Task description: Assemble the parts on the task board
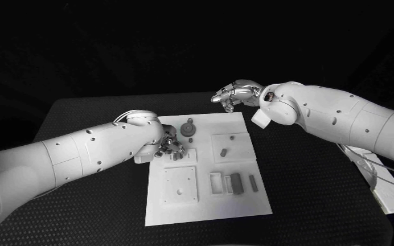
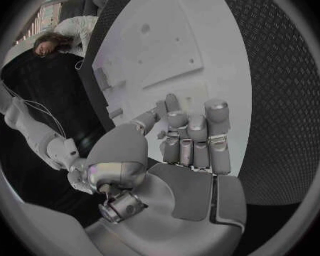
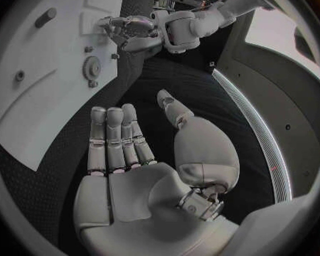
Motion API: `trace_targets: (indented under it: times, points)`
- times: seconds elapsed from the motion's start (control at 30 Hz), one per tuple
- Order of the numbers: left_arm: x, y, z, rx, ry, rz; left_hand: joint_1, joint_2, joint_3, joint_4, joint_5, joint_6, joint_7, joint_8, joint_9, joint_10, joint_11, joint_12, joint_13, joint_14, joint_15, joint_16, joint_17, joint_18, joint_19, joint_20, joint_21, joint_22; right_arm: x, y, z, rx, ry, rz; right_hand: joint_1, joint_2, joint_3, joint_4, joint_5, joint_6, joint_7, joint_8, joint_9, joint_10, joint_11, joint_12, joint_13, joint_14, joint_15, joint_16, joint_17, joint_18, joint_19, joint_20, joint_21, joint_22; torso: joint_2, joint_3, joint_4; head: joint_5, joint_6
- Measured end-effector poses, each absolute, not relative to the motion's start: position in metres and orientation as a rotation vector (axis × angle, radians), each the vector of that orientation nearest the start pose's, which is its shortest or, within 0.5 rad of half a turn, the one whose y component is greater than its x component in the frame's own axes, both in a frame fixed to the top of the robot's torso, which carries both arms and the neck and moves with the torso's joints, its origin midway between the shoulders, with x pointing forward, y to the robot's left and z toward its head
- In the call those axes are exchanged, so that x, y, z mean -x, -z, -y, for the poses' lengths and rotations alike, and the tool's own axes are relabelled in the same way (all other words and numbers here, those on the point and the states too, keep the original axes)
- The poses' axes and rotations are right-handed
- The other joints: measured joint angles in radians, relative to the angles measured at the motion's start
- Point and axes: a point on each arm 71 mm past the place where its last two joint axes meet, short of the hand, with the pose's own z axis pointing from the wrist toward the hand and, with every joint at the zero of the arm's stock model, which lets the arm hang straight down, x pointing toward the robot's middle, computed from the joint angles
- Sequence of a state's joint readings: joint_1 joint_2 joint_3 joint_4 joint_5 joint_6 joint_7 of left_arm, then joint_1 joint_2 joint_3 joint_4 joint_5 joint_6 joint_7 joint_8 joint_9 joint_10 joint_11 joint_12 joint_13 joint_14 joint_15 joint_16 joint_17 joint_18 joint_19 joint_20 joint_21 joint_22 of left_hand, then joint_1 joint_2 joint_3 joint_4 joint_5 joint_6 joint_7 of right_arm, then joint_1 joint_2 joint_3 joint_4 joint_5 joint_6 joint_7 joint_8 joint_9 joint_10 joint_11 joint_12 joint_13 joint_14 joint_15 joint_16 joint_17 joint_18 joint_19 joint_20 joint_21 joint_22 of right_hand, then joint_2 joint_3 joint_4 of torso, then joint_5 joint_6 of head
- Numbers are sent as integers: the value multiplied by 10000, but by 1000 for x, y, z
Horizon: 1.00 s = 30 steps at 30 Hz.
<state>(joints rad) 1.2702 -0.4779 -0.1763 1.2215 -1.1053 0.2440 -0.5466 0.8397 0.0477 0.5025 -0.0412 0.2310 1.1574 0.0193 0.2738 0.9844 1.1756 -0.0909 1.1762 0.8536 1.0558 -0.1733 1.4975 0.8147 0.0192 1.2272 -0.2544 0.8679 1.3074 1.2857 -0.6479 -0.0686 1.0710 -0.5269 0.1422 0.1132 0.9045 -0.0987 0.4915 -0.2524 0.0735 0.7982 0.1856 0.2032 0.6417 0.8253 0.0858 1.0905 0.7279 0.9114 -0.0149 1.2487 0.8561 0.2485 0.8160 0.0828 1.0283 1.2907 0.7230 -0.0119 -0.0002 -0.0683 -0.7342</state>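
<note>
The white task board (image 1: 205,200) lies in the middle of the table. My left hand (image 1: 168,145) is low over its left part, fingertips down at a small recess with dark pegs (image 1: 177,156). In the left wrist view the left hand (image 2: 188,148) has its fingers curled and side by side over the board (image 2: 196,34), with nothing seen in the palm. My right hand (image 1: 234,95) hovers above the board's far edge, and its palm (image 3: 131,153) is flat and empty. A dark gear (image 1: 189,127) stands near the far edge, beside the left hand.
A raised square plate (image 1: 232,146) carries a short peg (image 1: 223,152) and a small screw (image 1: 232,138). Two dark bars (image 1: 236,182) lie by a slot on the near right. A flat plate (image 1: 180,184) with holes sits near left. Black table (image 1: 312,200) surrounds the board.
</note>
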Motion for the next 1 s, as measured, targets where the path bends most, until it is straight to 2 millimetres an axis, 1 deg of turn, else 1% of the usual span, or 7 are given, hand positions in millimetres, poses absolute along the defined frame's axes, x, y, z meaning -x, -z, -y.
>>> trace_targets:
  times: [0.27, 0.9, 1.0]
  points:
    - [-511, 254, -122, -498, 2755, -24229, 0, 0, 0, -1, -20, 0, -1, 1, 43, -1, 0, 0, 0, -1, 4, 0, 0, 0, -13, 13, 0, 0, -561, 188, 221, -5698, -12265, -19617, 0, 0, 0, 0, 0, -8, 38, 0, 0, 0, 0, 0, 0, 1, 2, 0, 0, 0, 0, 0, 0, 0, -1, -1, 1, -2, -3]
    - [-511, 256, -121, -241, 2811, -24281, 1, 1, -1, -3, -76, -1, -2, 41, 83, -1, 1, 0, 0, -3, 41, -1, 1, 0, 24, 8, 1, -1, -561, 188, 221, -5699, -12263, -19618, 0, 0, 0, 0, 0, -8, 35, 0, 0, 0, 0, 0, -11, -20, -19, 0, 0, -1, 0, 0, 0, 0, -3, 2, -1, -1, -24]
    - [-511, 257, -121, -200, 2815, -24326, 1, 1, -1, -3, -76, -2, -2, 39, 106, -1, 1, 0, 1, -5, 43, -1, -8, 0, 29, 3, 1, -1, -561, 188, 222, -5700, -12262, -19618, 0, 0, 0, 0, 0, -8, 33, 0, 0, -35, 35, 0, -11, -20, -19, 0, -9, 0, 0, 0, -1, 0, -3, 0, -2, -5, -31]
